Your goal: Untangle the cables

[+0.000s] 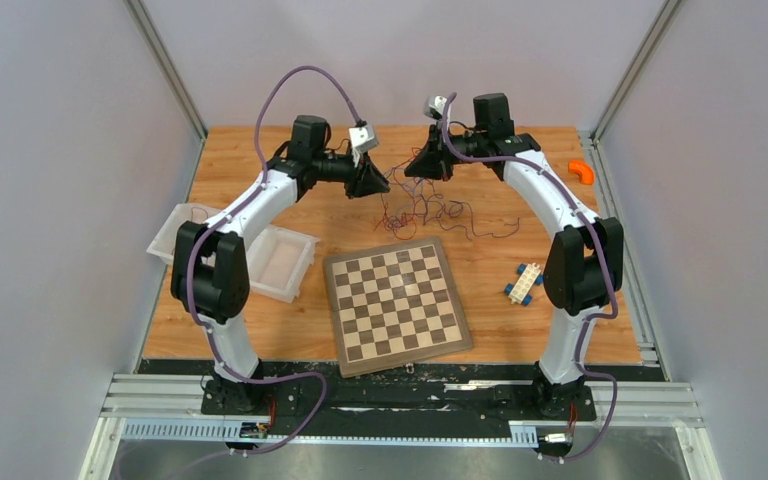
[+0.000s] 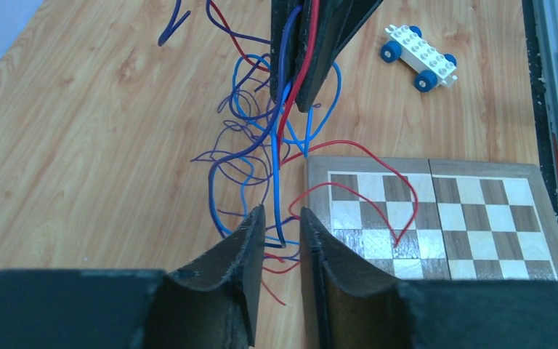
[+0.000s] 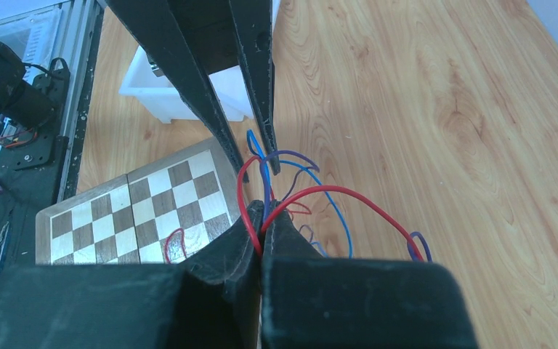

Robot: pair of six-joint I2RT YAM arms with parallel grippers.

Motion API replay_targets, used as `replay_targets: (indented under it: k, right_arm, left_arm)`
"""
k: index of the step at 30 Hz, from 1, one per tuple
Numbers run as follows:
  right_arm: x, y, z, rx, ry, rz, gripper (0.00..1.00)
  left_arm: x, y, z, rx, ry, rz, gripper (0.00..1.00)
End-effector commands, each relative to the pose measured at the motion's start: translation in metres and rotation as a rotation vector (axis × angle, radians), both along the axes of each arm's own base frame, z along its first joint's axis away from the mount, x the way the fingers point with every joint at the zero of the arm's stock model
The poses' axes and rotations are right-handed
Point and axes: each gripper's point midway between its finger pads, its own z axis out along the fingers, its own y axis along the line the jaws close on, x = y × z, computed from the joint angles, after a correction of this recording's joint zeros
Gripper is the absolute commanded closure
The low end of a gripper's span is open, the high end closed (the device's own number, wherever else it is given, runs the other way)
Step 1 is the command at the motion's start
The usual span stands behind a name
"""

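Note:
The cables (image 1: 425,208) are a tangle of thin red, blue and dark purple wires hanging between both grippers and trailing onto the wood behind the chessboard. My right gripper (image 3: 263,211) is shut on red and blue strands of the cables (image 3: 334,193) and holds them up off the table. Facing it from the left, my left gripper (image 2: 282,218) has its jaws a small gap apart. A blue strand of the cables (image 2: 261,145) hangs in that gap, not pinched. The two grippers (image 1: 380,186) (image 1: 412,171) are close together, tip towards tip.
A wooden chessboard (image 1: 397,305) lies at mid-table, with red loops just behind its back edge. White bins (image 1: 280,262) sit at the left. A white toy car with blue wheels (image 1: 525,283) is at the right, and an orange piece (image 1: 582,170) at the far right.

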Motion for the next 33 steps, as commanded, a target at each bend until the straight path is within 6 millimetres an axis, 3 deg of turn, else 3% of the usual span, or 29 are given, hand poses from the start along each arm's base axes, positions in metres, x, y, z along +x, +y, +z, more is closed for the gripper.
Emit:
replay_targets:
  k: [1,3,6,8,11,15,19,23,26,27,33]
  right_arm:
    - [-0.005,0.002,0.045,0.052,-0.126,0.026,1.00]
    - [-0.005,0.002,0.042,0.049,-0.119,0.025,1.00]
    - [-0.002,0.001,0.033,0.035,-0.107,0.010,1.00]
    - [0.003,-0.004,0.018,0.007,-0.096,-0.019,0.98]
    - [0.016,-0.022,-0.016,-0.046,-0.058,-0.081,0.95]
    - [0.025,-0.047,-0.077,-0.142,-0.004,-0.146,0.91]
    - [0.034,-0.065,-0.128,-0.235,0.043,-0.199,0.92]
    - [0.047,-0.086,-0.159,-0.303,0.079,-0.266,0.92]
    - [0.055,-0.102,-0.178,-0.349,0.100,-0.312,0.99]
    - [0.057,-0.107,-0.184,-0.367,0.101,-0.325,1.00]
    - [0.065,-0.135,-0.228,-0.516,0.102,-0.388,1.00]
  left_arm:
    - [-0.001,-0.002,0.035,-0.062,-0.117,-0.006,0.70]
    - [0.000,0.000,0.040,-0.064,-0.127,0.017,0.74]
    - [0.003,0.003,0.051,-0.064,-0.137,0.057,0.97]
    - [0.003,0.010,0.062,-0.066,-0.143,0.088,1.00]
    - [0.004,0.026,0.086,-0.083,-0.146,0.148,1.00]
    - [0.011,0.053,0.118,-0.106,-0.137,0.232,1.00]
    - [0.012,0.069,0.152,-0.142,-0.155,0.280,1.00]
    - [0.019,0.094,0.188,-0.183,-0.180,0.374,1.00]
    - [0.023,0.115,0.230,-0.234,-0.233,0.442,1.00]
    - [0.022,0.124,0.249,-0.250,-0.263,0.468,1.00]
    - [0.011,0.158,0.310,-0.306,-0.362,0.581,1.00]
